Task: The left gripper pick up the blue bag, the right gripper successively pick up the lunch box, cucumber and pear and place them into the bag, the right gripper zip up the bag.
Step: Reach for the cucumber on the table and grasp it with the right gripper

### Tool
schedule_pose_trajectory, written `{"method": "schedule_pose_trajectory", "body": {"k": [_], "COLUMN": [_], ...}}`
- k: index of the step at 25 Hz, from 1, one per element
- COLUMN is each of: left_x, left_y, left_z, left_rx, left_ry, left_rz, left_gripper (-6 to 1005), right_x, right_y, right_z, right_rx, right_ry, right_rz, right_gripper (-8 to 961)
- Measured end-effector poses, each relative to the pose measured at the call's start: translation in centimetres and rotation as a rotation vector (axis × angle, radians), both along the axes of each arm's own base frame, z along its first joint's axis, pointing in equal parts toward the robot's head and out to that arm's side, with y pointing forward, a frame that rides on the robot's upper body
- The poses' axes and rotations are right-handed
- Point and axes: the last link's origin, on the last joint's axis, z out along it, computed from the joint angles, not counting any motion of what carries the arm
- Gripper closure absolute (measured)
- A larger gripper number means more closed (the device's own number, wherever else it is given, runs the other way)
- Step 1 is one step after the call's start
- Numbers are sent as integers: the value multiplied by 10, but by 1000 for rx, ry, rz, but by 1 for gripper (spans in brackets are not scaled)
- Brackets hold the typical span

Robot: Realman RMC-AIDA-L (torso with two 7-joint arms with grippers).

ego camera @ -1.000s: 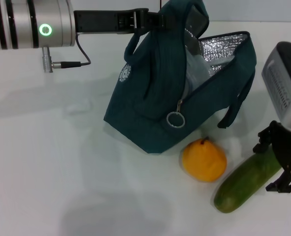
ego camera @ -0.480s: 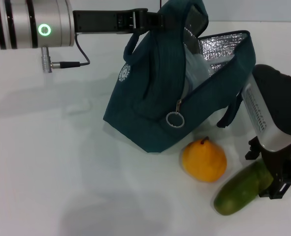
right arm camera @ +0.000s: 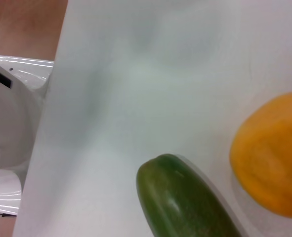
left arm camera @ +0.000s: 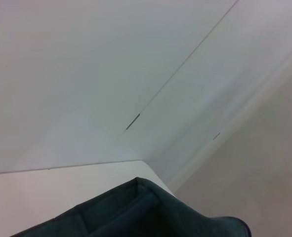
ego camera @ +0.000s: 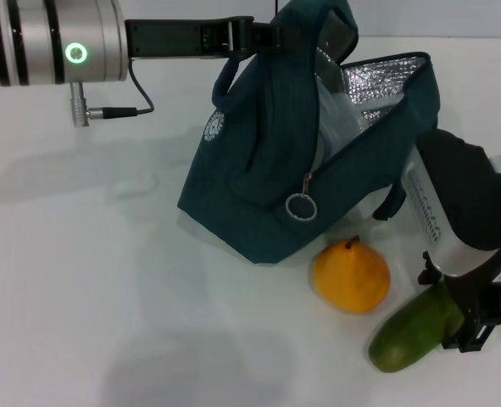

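Observation:
The blue bag [ego camera: 258, 186] is tilted and open, its silver lining showing, and hangs by its upper edge from my left gripper [ego camera: 263, 34], which is shut on that edge. A pale lunch box [ego camera: 339, 119] lies inside it. The orange pear [ego camera: 352, 275] sits on the table just in front of the bag. Right of the pear lies the green cucumber [ego camera: 407, 335]. My right gripper [ego camera: 455, 309] is down over the cucumber's right end, open, with a finger on either side. The right wrist view shows the cucumber [right arm camera: 185, 202] and the pear [right arm camera: 271, 153] close up.
A ring zip pull [ego camera: 302, 207] hangs on the bag's front. The bag's fabric [left arm camera: 150, 212] fills the bottom of the left wrist view. The white table [ego camera: 106, 297] ends at an edge [right arm camera: 52, 128] not far from the cucumber.
My right arm has come down and leftward onto the cucumber's right end, now straddling it. The cucumber shifted slightly. The bag, pear and left arm have stayed put.

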Motion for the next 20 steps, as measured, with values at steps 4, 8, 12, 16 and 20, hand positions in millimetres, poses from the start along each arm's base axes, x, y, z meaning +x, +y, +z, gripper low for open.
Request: {"method": "schedule_pose_trajectory", "body": {"k": [4,8,12,16,20], "left_x": [0,-1,-1,-1,1], "left_y": [0,0,0,0,1], "left_z": [0,1,1,1,1], "left_rx": [4,5,4,5,5], "left_ry": [3,3,4,5,5], "left_rz": [-6,-5,-5,-6,-11], "left_gripper": [932,932,932,932,932], "right_x": [-1,-1,-1,4,9], "right_y": [1,1,2,1,0], "right_z": [-2,-2,0,5,5], "right_rx": [11,18,26,17,11], "right_ry": [-6,-5,-7,-7,-5], "right_rz": [2,-4,-22,-79,-114], "right_gripper": [95,96,142,229,306]}}
